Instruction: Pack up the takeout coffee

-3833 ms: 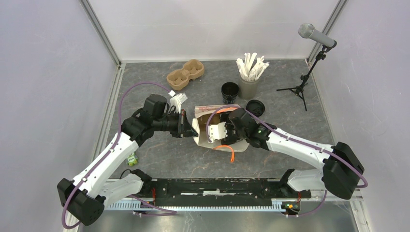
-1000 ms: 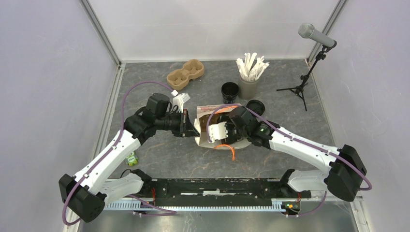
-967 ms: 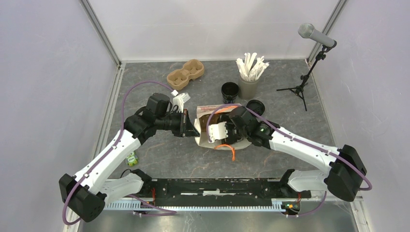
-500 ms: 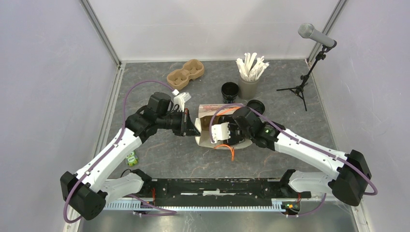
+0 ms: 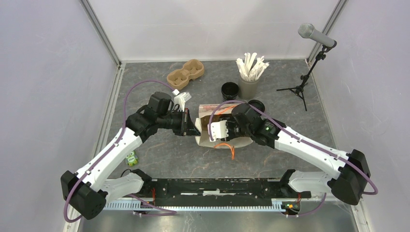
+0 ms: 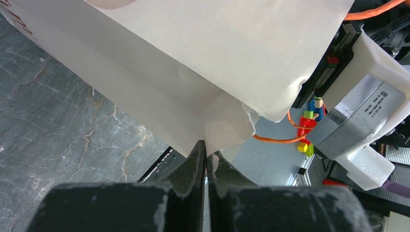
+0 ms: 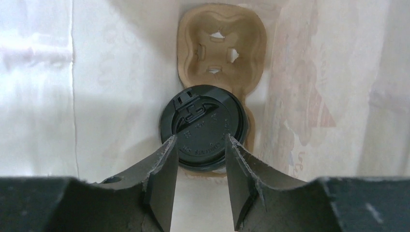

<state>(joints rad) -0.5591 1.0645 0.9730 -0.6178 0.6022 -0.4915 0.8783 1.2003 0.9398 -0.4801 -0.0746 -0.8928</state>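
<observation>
Your right gripper [image 7: 200, 141] has its fingers apart and holds nothing. The tips hang just over the near rim of the coffee cup [image 7: 203, 126], and its black lid shows between them. The cup stands in the near well of a brown carrier [image 7: 222, 38] on the floor of the white bag [image 7: 116, 72]. The far well lies beyond the tips. The bag's walls rise on both sides of these fingers. The right wall touches the carrier's edge, and the left wall gives you a little more room.

Your left gripper [image 6: 206, 157] is closed tight on a ragged corner of the bag's edge, with the paper pinched between the fingers. Past that corner an orange cord [image 6: 273, 140] runs under the other arm's wrist.

Only the right wrist view shows the bag's inside; from above, the right wrist covers its mouth. The top view alone shows what stands beyond the bag, well apart from both sets of fingers:
- an open black cup [image 5: 230, 90]
- a grey cup of white sticks [image 5: 249, 72]
- a second carrier [image 5: 185, 74]
</observation>
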